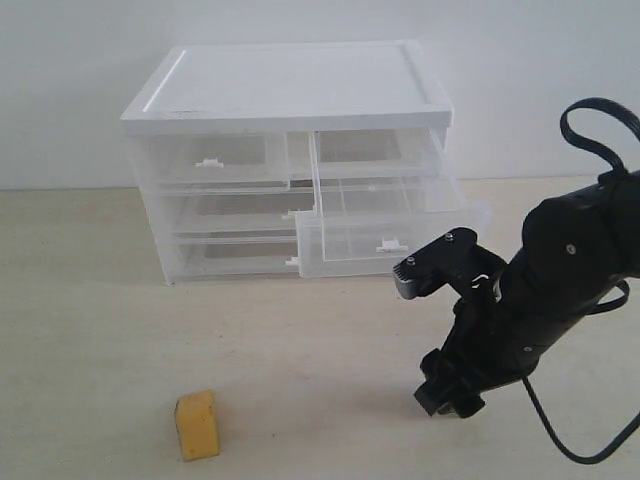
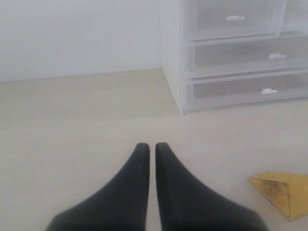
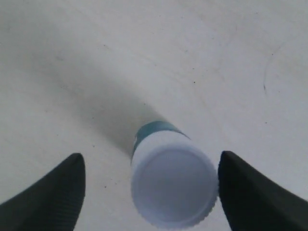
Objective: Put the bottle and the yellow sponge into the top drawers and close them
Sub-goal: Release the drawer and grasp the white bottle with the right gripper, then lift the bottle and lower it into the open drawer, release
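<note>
The bottle (image 3: 173,185), white-capped with a teal label, stands upright on the table between the fingers of my right gripper (image 3: 151,161). That gripper is open: one finger is right at the cap's edge and the other stands well clear. In the exterior view the right arm (image 1: 560,280) hides the bottle. The yellow sponge (image 1: 198,424) sits on the table at the front left, and its corner also shows as a sponge edge (image 2: 284,192) beside my left gripper (image 2: 151,146), which is shut and empty. The top right drawer (image 1: 390,240) is pulled out; the top left drawer (image 1: 215,160) is closed.
The white-topped cabinet (image 1: 290,80) stands at the back against a white wall. Its two full-width lower drawers (image 2: 250,57) are closed. A black cable (image 1: 600,130) loops above the right arm. Bare table lies between the sponge and the right arm.
</note>
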`<act>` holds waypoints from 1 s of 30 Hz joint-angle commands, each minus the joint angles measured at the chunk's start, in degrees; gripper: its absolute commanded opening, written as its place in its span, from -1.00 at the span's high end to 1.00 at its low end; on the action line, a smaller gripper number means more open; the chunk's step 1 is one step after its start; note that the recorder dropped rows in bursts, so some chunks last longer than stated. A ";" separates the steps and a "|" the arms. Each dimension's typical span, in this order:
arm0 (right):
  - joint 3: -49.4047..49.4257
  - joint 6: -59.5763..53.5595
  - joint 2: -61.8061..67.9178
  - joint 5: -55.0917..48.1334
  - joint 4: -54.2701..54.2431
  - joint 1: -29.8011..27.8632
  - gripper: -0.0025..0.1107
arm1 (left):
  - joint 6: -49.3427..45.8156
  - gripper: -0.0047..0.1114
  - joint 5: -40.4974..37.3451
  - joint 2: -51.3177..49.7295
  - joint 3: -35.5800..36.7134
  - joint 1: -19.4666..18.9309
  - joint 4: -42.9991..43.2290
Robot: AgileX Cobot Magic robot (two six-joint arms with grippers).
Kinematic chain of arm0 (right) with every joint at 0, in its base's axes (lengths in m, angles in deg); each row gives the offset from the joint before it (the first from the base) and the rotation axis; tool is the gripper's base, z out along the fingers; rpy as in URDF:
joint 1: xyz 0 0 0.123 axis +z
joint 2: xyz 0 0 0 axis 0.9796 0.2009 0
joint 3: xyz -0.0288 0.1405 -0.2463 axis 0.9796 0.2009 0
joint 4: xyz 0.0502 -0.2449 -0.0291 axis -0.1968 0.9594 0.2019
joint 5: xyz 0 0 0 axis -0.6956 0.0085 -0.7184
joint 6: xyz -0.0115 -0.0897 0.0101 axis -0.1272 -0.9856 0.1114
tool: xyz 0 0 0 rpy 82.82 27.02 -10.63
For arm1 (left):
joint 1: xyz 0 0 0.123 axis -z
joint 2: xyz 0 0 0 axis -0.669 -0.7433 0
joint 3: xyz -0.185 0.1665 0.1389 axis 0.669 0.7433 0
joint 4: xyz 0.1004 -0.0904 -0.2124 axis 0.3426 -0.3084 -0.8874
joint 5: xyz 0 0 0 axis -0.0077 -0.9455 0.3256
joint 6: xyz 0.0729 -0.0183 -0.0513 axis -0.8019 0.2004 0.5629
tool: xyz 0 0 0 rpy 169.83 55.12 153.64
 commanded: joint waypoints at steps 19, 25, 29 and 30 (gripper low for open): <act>-0.32 -1.27 -6.66 -3.69 -1.47 0.03 0.96 | 0.36 0.85 -0.06 0.19 0.20 0.28 -0.42; -0.97 -3.08 -14.42 -8.24 -3.49 4.82 0.96 | 0.36 0.85 -0.06 0.19 0.20 0.28 -0.42; -3.68 -3.08 -18.31 -11.06 -4.50 7.29 0.96 | 0.36 0.85 -0.06 0.19 0.20 0.28 -0.42; -4.34 -3.44 -19.30 -11.17 -4.96 7.29 0.96 | 0.36 0.85 -0.06 0.19 0.20 0.28 -0.42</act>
